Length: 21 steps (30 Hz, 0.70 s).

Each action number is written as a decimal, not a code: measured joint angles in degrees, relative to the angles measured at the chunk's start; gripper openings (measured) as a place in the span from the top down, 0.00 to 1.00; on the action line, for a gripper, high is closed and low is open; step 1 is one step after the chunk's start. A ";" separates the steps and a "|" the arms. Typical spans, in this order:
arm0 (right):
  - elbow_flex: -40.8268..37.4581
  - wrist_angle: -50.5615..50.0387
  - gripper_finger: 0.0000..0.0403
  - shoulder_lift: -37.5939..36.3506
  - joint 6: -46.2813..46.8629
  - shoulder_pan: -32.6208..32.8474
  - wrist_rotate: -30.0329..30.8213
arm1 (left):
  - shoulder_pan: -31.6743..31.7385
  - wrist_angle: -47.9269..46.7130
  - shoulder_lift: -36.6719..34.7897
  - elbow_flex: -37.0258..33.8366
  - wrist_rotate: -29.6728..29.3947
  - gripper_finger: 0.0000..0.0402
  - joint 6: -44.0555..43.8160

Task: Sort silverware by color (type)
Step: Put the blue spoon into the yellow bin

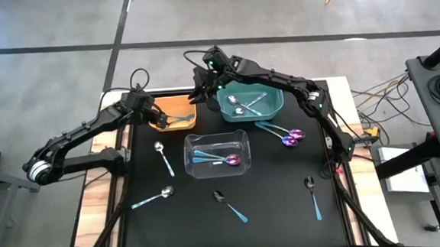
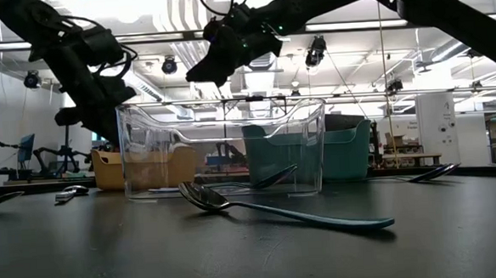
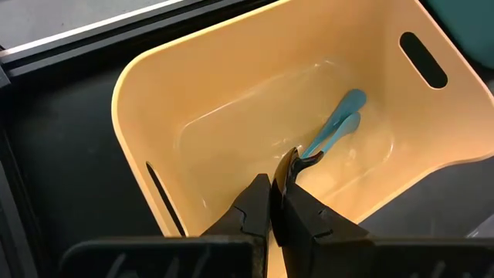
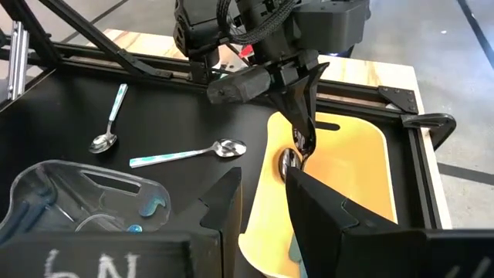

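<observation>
My left gripper [image 1: 164, 118] [image 3: 275, 185] reaches down into the orange bin [image 1: 179, 103] [image 3: 231, 69] and is shut on a dark-bowled spoon [image 3: 309, 150] with a light-blue handle. A second blue handle [image 3: 351, 122] lies beside it on the bin floor. My right gripper [image 1: 202, 85] [image 4: 262, 193] hovers open near the teal bin's [image 1: 272, 103] far left corner, touching nothing. Loose spoons lie flat on the black mat: silver ones [image 1: 163, 157] [image 1: 152, 196], dark ones [image 1: 230, 205] [image 1: 313, 197], purple ones [image 1: 286, 137]. My left gripper pinches the spoon at its dark bowl [image 3: 288, 164] between the two fingertips, coming from above and pointing down into the orange bin. The handle slants away from the fingers, and its blue end [image 3: 349, 100] is down at the bin floor.
A clear bin [image 1: 193, 140] in the table's middle holds purple-bowled spoons; the teal bin holds silver ones. The three bins stand close together along the far half. The near half of the mat has open room between the scattered spoons.
</observation>
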 joint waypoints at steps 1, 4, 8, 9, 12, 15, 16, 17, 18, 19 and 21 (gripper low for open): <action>0.00 0.00 0.77 0.00 0.11 0.00 0.00 | 0.00 0.00 0.00 0.00 0.00 1.00 -0.01; -0.17 0.02 0.77 0.00 0.36 0.00 0.00 | 0.00 -0.02 0.00 0.00 0.00 1.00 -0.01; -0.26 -0.02 0.77 0.00 0.52 -0.01 0.14 | 0.00 -0.02 0.00 0.00 0.00 1.00 -0.01; -0.26 0.01 0.77 0.00 0.52 -0.02 0.17 | 0.00 -0.02 0.00 0.00 0.00 1.00 -0.01; -0.26 0.03 0.77 0.00 0.52 -0.02 1.93 | 0.00 -0.02 0.00 0.00 0.00 1.00 -0.01; -0.31 -0.02 0.77 -0.01 0.52 -0.02 3.59 | 0.00 -0.02 0.00 0.00 -0.02 1.00 -0.01; -0.31 -0.02 0.77 -0.01 0.52 -0.02 3.63 | 0.00 -0.02 0.00 0.00 -0.02 1.00 -0.01; -0.32 0.00 0.77 0.00 0.53 -0.03 3.63 | 0.00 -0.02 0.00 0.00 -0.02 1.00 -0.01; -0.31 0.00 0.77 -0.02 0.52 -0.04 3.61 | 0.00 -0.02 0.00 0.00 -0.02 1.00 -0.01; -0.33 0.00 0.77 -0.02 0.52 -0.04 3.61 | 0.00 -0.02 0.00 0.00 -0.02 1.00 -0.01; -0.33 -0.02 0.77 -0.02 0.52 -0.02 3.63 | 0.00 -0.02 0.00 0.00 -0.02 1.00 -0.01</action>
